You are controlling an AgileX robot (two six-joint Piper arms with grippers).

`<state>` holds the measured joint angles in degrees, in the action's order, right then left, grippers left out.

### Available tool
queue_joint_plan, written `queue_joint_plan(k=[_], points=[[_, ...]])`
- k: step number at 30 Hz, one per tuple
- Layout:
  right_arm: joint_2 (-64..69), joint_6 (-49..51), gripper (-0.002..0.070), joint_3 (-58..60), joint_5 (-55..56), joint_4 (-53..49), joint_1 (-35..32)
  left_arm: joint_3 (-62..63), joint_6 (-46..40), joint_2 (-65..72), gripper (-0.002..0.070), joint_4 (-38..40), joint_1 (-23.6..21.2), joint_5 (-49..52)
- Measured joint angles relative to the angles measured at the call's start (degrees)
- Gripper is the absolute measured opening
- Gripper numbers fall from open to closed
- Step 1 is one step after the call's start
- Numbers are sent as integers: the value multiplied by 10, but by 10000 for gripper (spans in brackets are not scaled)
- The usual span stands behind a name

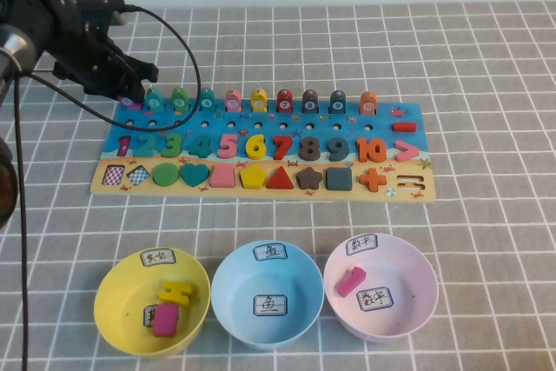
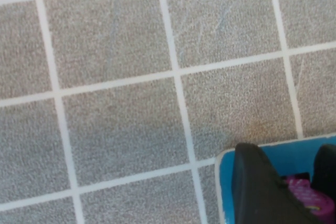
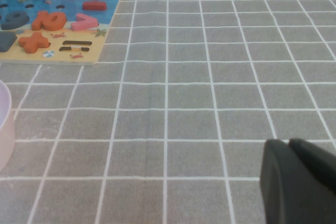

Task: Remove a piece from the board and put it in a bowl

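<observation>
Carefully: your left gripper (image 1: 133,93) clamps the small magenta-pink wooden fish piece (image 2: 307,195) at the long wooden puzzle board's (image 1: 261,182) corner; tilting could jam it. Your right gripper (image 3: 299,182), parked off-board, looks closed.

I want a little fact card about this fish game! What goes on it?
left pincer: at the far left corner of the board, closed round the magenta fish
right pincer: over bare tablecloth right of the board, fingers together, holding nothing
fish row: other fish stand along the board's far edge
blue bowl: middle of three, empty
yellow bowl: left, holds a yellow and a magenta block
pink bowl: right, holds one magenta block
</observation>
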<state>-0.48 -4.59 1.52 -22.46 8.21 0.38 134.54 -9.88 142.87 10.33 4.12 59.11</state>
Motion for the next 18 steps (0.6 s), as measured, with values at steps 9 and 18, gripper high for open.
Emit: queue_joint_plan(k=[9,18], points=[[0,0,-18,0,0,0,0,0,0,0,188,0,0,1],[0,0,-18,0,0,0,0,16,1,0,188,0,0,21]])
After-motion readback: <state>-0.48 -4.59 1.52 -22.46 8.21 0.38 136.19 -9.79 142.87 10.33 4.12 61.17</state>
